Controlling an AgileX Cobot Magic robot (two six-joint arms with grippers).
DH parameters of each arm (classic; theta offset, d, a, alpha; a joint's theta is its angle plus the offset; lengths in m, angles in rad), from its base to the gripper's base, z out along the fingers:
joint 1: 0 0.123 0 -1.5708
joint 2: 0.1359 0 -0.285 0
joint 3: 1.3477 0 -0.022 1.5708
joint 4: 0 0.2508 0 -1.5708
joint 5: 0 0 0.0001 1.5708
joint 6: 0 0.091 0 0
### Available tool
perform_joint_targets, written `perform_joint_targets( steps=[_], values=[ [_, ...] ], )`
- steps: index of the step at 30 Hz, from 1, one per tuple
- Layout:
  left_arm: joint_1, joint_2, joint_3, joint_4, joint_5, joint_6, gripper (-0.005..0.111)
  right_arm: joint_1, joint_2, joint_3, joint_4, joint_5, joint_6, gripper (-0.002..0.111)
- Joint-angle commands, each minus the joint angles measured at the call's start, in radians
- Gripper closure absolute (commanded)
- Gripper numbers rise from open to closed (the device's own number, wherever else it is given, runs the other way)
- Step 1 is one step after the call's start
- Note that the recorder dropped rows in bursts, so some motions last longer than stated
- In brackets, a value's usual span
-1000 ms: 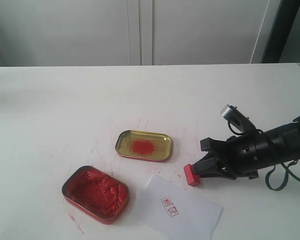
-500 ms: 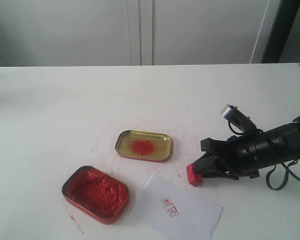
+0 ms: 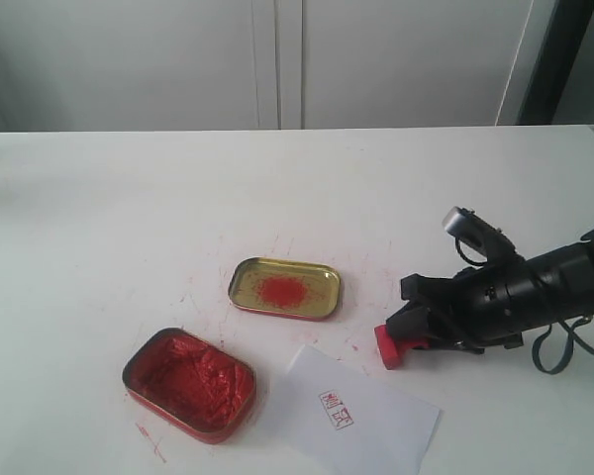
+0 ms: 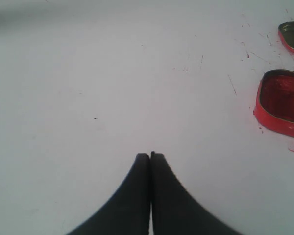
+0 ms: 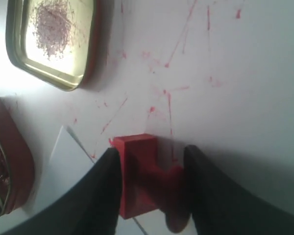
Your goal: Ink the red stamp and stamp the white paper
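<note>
Red plastic square-faced stamp (image 3: 387,346) with rounded knob, on its side on white bench (image 3: 129,218) just off edge of plain white rectangular paper sheet (image 3: 381,426), flanked by spread, unclenched right end effector (image 5: 149,161). Small red square print (image 3: 337,410) already on paper; inking and stamping seemingly done, withdrawal left. Left end effector (image 4: 150,156) clenched empty.

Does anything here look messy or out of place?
Yes. Red ink streaks spatter the white table around the gold tin and red ink tin. The red stamp lies tipped on its side near the white paper, not standing on its face.
</note>
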Motion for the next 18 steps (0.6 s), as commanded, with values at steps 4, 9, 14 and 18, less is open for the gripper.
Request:
perform_joint_targets(
  steps=[4, 9, 14, 18],
  values=[
    [0.003, -0.004, 0.004, -0.015, -0.001, 0.0, 0.107, -0.007, -0.074, 0.001, 0.007, -0.091, -0.006, 0.067],
    [0.003, -0.004, 0.004, -0.015, -0.001, 0.0, 0.107, -0.007, -0.125, 0.001, 0.007, -0.178, 0.01, 0.067],
    [0.003, -0.004, 0.004, -0.015, -0.001, 0.0, 0.107, -0.007, -0.164, 0.001, 0.007, -0.187, 0.025, 0.067],
    [0.003, -0.004, 0.004, -0.015, -0.001, 0.0, 0.107, -0.007, -0.18, 0.001, 0.007, -0.187, 0.025, 0.067]
  ],
)
